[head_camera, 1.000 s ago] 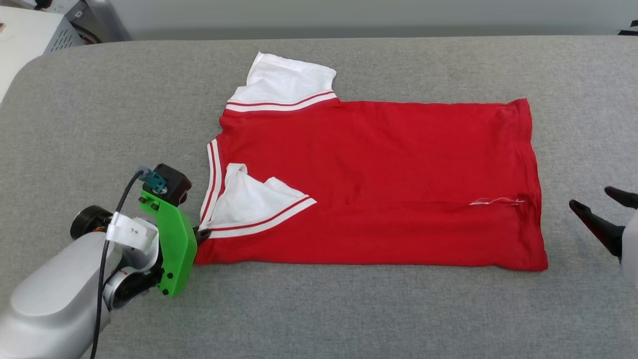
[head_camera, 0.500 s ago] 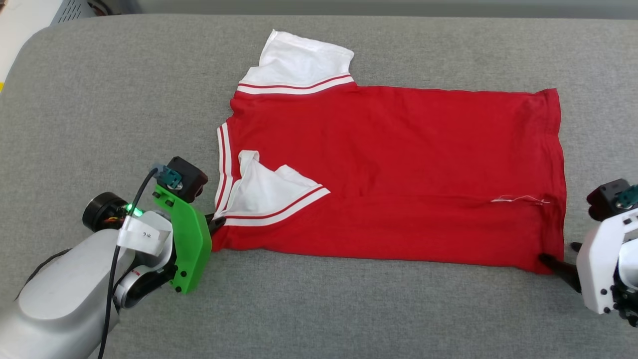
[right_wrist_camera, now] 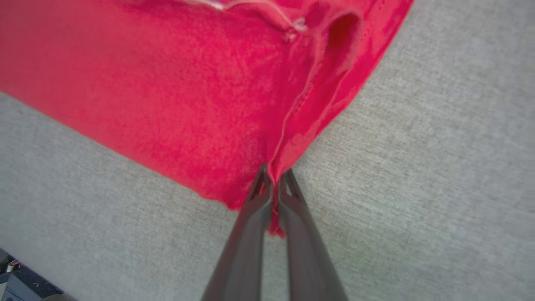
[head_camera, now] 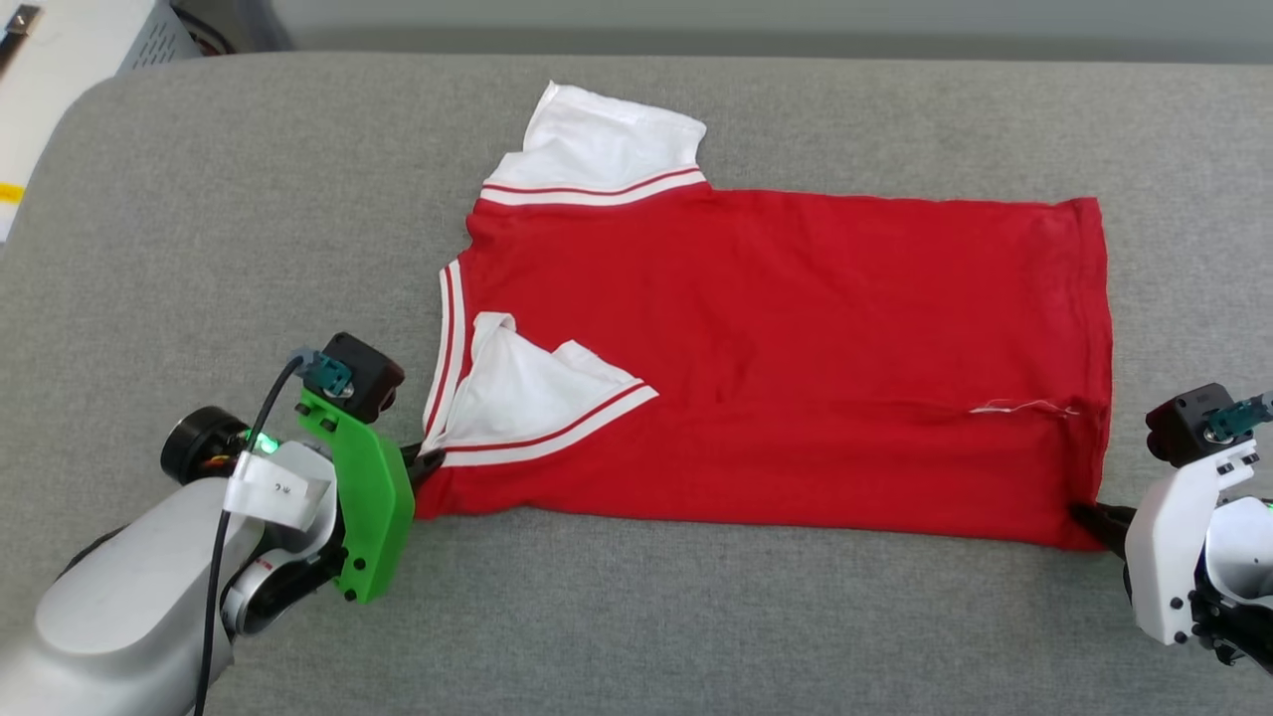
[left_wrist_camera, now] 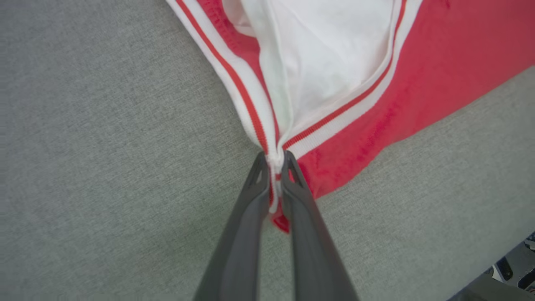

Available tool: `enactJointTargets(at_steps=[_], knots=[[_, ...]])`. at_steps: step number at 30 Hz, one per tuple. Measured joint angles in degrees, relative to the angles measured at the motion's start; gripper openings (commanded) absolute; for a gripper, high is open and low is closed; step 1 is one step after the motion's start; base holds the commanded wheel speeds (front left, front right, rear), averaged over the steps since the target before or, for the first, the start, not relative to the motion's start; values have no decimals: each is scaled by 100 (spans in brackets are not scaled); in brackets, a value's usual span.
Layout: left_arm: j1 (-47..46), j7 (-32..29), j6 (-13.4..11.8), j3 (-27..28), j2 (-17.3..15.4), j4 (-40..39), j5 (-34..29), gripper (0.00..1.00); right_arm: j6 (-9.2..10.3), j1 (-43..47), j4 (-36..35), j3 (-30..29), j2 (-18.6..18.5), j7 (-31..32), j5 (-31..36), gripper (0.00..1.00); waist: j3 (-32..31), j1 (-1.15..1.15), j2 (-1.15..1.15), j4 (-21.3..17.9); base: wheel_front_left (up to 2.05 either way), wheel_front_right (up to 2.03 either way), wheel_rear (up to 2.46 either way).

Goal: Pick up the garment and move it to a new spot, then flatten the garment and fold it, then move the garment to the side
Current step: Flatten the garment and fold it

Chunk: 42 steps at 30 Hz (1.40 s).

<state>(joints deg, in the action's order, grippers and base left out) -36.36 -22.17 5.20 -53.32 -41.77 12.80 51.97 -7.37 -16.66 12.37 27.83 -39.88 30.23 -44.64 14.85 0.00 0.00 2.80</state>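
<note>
The garment (head_camera: 776,358), a red shirt with white sleeves and red-white striped trim, lies flat on the grey table (head_camera: 636,617), plain red side up, collar to the left. One white sleeve (head_camera: 607,139) sticks out at the far side; the other sleeve (head_camera: 527,393) is folded onto the body. My left gripper (head_camera: 426,465) is shut on the near left corner by the collar trim (left_wrist_camera: 273,167). My right gripper (head_camera: 1089,517) is shut on the near right hem corner (right_wrist_camera: 273,179). No lettering shows on the garment.
A white box with vent holes (head_camera: 90,40) stands off the table's far left corner. The table's rounded left edge (head_camera: 40,199) curves in there. Bare grey cloth surrounds the garment on every side.
My right gripper has come in from the right and shut on the near hem corner. The left gripper keeps its hold. The head camera has shifted, so the whole picture has moved.
</note>
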Motion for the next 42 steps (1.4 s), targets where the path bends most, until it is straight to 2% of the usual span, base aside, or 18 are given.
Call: enactJointTargets(at_steps=[11, 20, 27, 35, 36, 37, 38, 42], knots=[[485, 43, -214, 19, -355, -527, 154, 0, -11, 567, -676, -385, -201, -347, -81, 0, -518, 0, 0, -74, 0, 0, 0], [1090, 45, -572, 5, -727, -1236, 376, 0, -12, 1505, -1278, -1114, -213, -216, -90, 0, -719, 0, 0, -116, 0, 0, 0], [1356, 137, -655, -58, -666, -1127, 485, 0, -16, 1822, -1315, -1433, 7, 35, -40, 0, -573, 0, 0, -146, 0, 0, 0], [1427, 234, -635, -182, -398, -605, 492, 0, -16, 1832, -767, -1300, 259, -92, 114, 0, -402, 0, 0, -145, 0, 0, 0], [1427, 258, -622, -182, -372, -552, 492, 5, -16, 1832, -706, -1276, 285, -172, 136, 0, -401, 0, 0, -137, 0, 0, 0], [1428, 299, -622, -183, -355, -511, 491, 31, -16, 1832, -657, -1256, 309, -250, 151, 24, -412, 0, 0, -133, 0, 0, 0], [1428, 328, -622, -188, -350, -487, 479, 100, -16, 1832, -630, -1255, 332, -348, 159, 100, -426, 0, 0, -131, 0, 0, 0], [1435, 628, -657, -136, -411, -465, 341, 100, -16, 1831, -602, -1336, 393, -1001, 422, 100, -521, 0, 0, -125, 0, 0, 0]])
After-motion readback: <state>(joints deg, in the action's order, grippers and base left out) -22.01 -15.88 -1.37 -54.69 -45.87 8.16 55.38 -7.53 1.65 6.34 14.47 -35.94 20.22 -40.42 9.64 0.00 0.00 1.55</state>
